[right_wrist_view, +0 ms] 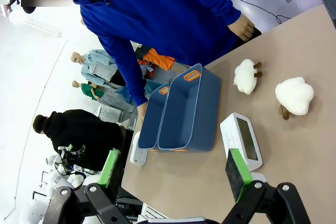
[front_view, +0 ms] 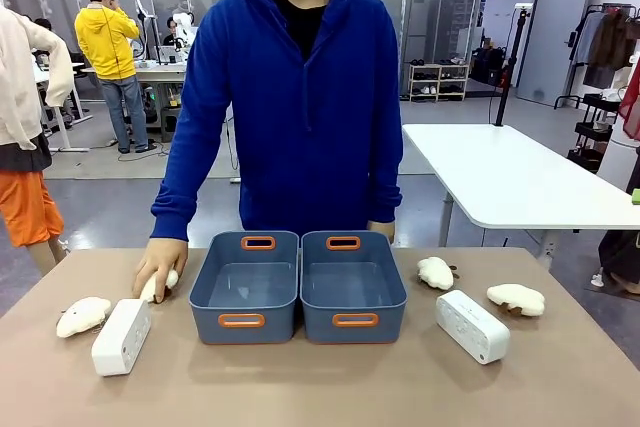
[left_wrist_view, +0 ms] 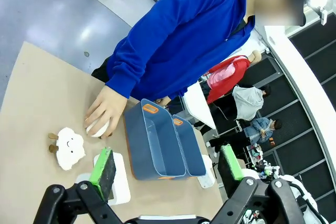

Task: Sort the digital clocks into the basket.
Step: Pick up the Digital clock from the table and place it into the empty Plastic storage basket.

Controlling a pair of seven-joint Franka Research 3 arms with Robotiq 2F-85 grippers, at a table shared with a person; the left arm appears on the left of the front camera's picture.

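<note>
The two white digital clocks are both lying on the tabletop, outside the bins. The left clock (front_view: 121, 337) is sitting at an angle near the left end of the blue pair. The right clock (front_view: 472, 326) is lying well apart from it on the other side, near the right bin's front corner, with small dots showing along its side. Between them the left basket (front_view: 275, 323) and the right basket (front_view: 386, 323) are standing side by side and touching, each slate-blue with orange-rimmed handle slots at both ends.

Cream plush toys are lying around them. One plush (front_view: 83, 316) is resting just beside the left clock, on its outer side. A second plush (front_view: 166, 284) is peeking out from under the person's hand (front_view: 158, 261), which is pressing down on it near the left basket's far corner. Two more are lying to the right, a third plush (front_view: 436, 272) beyond the right clock and a fourth plush (front_view: 516, 298) farther out. The person in a blue hoodie is standing at the far side, behind the baskets.

In the left wrist view the left claw (left_wrist_view: 167, 161) is hanging open above the tabletop with its green pads spread wide, and the left clock is showing partly behind one pad. In the right wrist view the right claw (right_wrist_view: 173, 169) is likewise hanging open, with the right clock lying display-up just beside one pad.
</note>
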